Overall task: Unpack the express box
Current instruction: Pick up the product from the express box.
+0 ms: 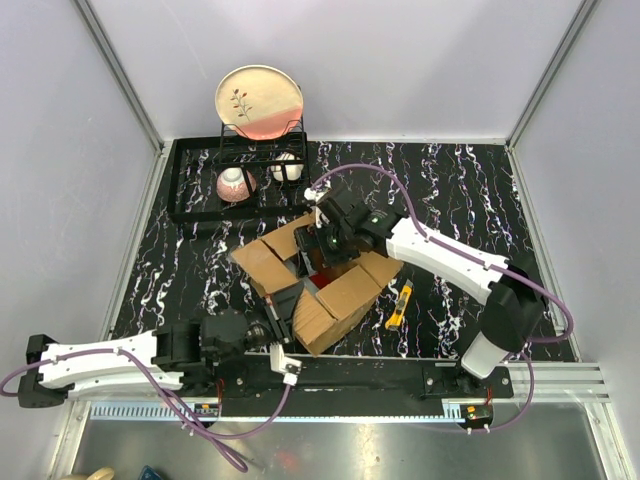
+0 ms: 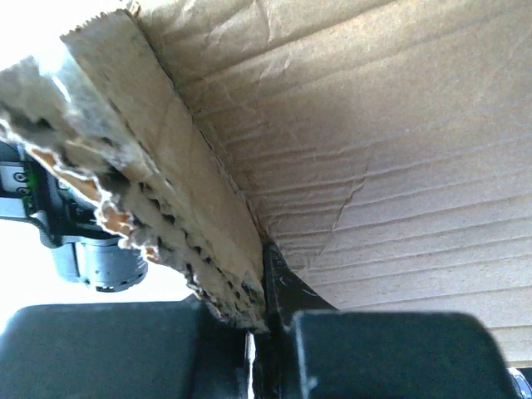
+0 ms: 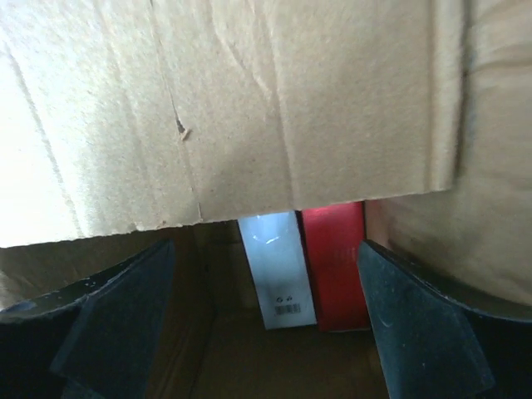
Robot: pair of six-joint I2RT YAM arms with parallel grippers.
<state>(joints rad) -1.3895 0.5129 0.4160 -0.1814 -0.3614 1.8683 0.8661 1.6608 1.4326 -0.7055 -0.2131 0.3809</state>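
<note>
The express box [image 1: 340,300], brown cardboard with its top flaps spread, sits mid-table. My left gripper [image 1: 283,322] is at its near-left side, shut on a torn flap edge [image 2: 166,208]; in the left wrist view that gripper [image 2: 262,287] pinches the flap, with the box wall [image 2: 374,166] filling the frame. My right gripper [image 1: 322,248] hangs over the box's opening. In the right wrist view it [image 3: 264,253] stands open, nothing between its fingers. Below it, inside the box, lie a white package [image 3: 276,274] and a red package [image 3: 334,266], partly hidden by a flap [image 3: 249,108].
A yellow utility knife [image 1: 399,305] lies just right of the box. A black dish rack [image 1: 190,180] at the back left holds a plate [image 1: 259,100], a pink bowl [image 1: 236,185] and a white cup [image 1: 287,168]. White walls enclose three sides.
</note>
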